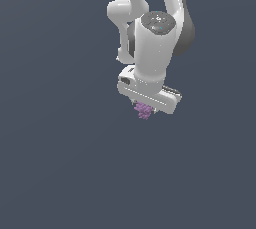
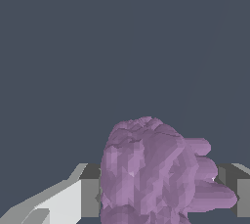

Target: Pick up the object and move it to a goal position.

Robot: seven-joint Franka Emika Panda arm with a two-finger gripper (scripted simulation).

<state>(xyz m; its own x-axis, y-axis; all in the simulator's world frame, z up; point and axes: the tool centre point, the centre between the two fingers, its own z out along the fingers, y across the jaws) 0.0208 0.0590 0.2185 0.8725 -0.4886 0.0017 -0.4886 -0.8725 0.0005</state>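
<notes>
Pincer (image 2: 161,189) fingers clamp the bumpy, spiky purple object (image 2: 151,169).

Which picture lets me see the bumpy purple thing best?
The wrist view. There the purple lump fills much of the picture, so its bumps and spikes show, with a grey finger of the claw on each side. In the exterior view it is only a tiny purple bit poking out under the white claw.

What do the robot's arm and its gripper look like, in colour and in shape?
The arm has smooth, rounded white links with dark grey parts at the joints and a dark round cap on top of the wrist. The gripper has a wide, boxy white body; the wrist view shows grey and white fingers. No cables are visible.
</notes>
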